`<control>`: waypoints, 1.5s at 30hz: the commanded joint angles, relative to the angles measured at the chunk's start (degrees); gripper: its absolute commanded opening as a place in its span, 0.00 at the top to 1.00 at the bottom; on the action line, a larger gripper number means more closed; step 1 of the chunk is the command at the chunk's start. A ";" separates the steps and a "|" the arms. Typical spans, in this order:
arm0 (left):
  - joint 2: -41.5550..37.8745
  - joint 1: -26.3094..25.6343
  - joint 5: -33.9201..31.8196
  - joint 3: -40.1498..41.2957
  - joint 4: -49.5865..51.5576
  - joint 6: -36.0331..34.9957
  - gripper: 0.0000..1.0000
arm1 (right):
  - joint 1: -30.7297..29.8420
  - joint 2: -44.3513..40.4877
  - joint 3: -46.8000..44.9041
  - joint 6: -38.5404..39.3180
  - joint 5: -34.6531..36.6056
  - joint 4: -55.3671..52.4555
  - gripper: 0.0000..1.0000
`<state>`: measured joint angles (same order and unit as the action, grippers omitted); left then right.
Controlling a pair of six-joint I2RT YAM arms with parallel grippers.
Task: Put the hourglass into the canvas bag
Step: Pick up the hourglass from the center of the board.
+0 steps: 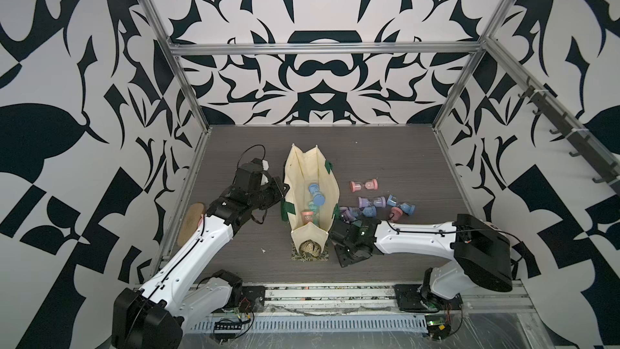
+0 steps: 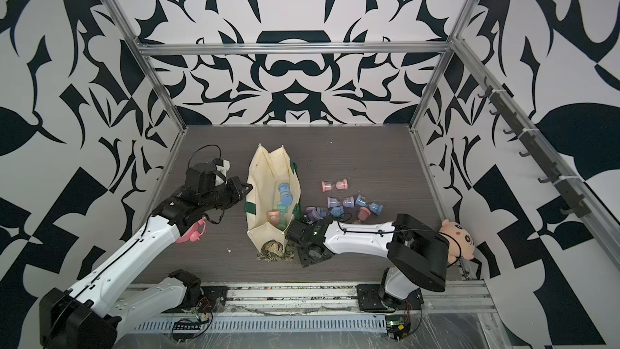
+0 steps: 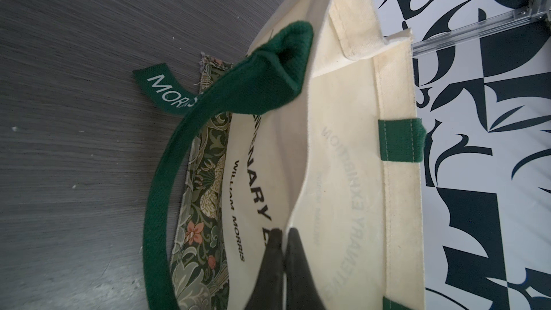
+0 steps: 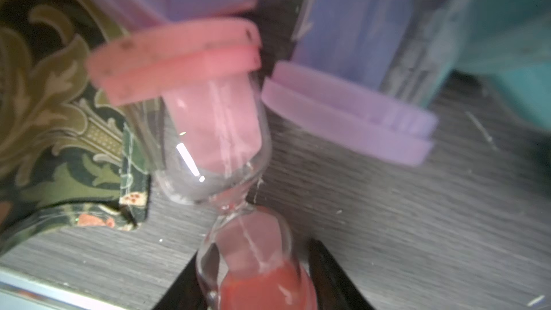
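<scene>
The left pincer (image 3: 284, 249) is clamped tight on the rim of the canvas bag (image 1: 302, 169), which stands open on the tabletop (image 1: 385, 156). The right pincer (image 4: 253, 251) is narrowly parted around a pink hourglass (image 4: 208, 132) lying on the tabletop beside the bag, with a gap at one finger. A blue hourglass (image 1: 316, 193) lies inside the bag.

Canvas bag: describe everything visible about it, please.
The canvas bag is cream cloth with dark green strap handles, black lettering and a green floral panel along its base. It stands open, mouth up, on the table. Several small hourglasses lie inside. The left gripper is shut on its side wall's rim; one handle hangs down outside.
</scene>
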<state>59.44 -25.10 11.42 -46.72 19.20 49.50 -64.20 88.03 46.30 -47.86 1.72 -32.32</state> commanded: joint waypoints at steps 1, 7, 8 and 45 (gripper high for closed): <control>0.76 -0.12 -0.44 -1.06 1.93 -0.96 1.00 | 0.26 -1.73 0.33 -0.43 2.21 -0.85 0.40; 0.62 -0.17 -0.51 -0.84 2.18 -0.95 1.00 | 0.79 -0.95 1.58 0.03 2.59 -1.03 0.42; 0.65 -0.12 -0.49 -0.84 2.20 -0.90 1.00 | 0.83 -0.76 1.50 0.04 2.55 -0.93 0.43; -3.70 -0.17 -1.75 -0.39 4.64 0.75 0.82 | 6.13 -25.94 16.82 -4.83 22.47 -26.41 0.96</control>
<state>56.55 -25.15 9.98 -46.76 22.59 50.09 -58.02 63.37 56.99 -52.60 18.85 -53.63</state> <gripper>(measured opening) 0.184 0.457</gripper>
